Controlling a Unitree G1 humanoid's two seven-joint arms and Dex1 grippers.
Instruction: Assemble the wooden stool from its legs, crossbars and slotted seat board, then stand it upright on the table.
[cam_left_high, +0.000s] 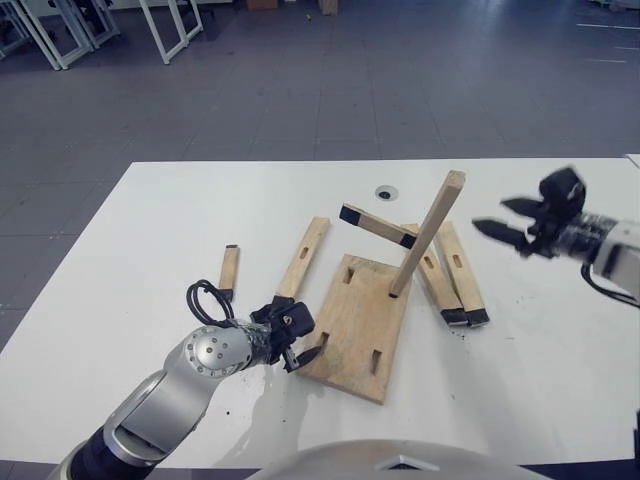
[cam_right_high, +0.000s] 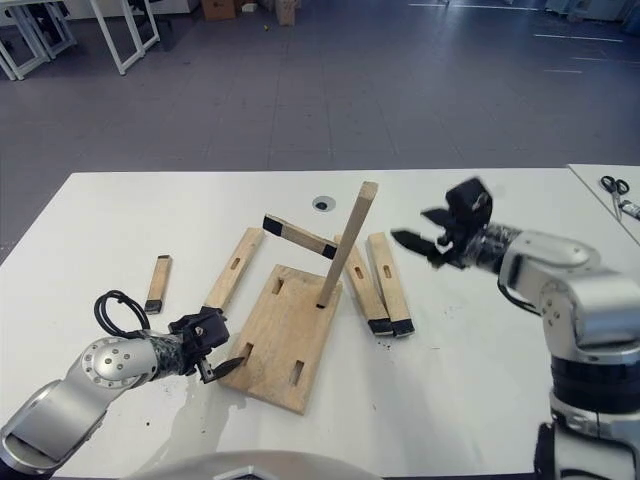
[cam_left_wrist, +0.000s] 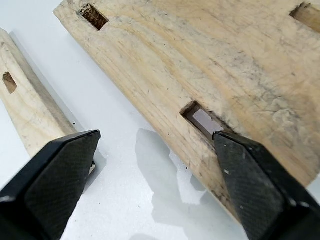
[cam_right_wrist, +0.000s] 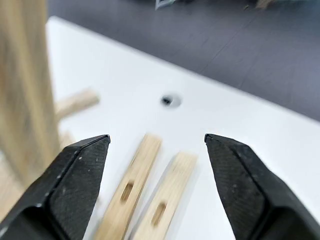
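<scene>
The pale rectangular wooden seat board (cam_left_high: 355, 325) lies flat on the white surface (cam_left_high: 130, 260). One wooden leg (cam_left_high: 428, 232) stands tilted in its far right slot, and a black-tipped wooden crossbar (cam_left_high: 377, 226) juts from that leg toward our left.

Our left end effector (cam_left_high: 302, 355) sits low at the board's near left corner, spread wide. One finger is over the board's edge beside a slot. The other is over bare surface, next to the end of a loose leg (cam_left_high: 304, 256) lying left of the board.

Our right end effector (cam_left_high: 490, 212) hangs in the air to the right of the standing leg, also spread wide and holding nothing. The pair of loose legs (cam_left_high: 455, 272) lies side by side just right of the board, below that end effector and a little nearer to us. Their long axes run away from us.

We judge the right arm the nearer one to them. In its wrist view the gap between the fingers spans their width, so a straight descent seems to suit.
</scene>
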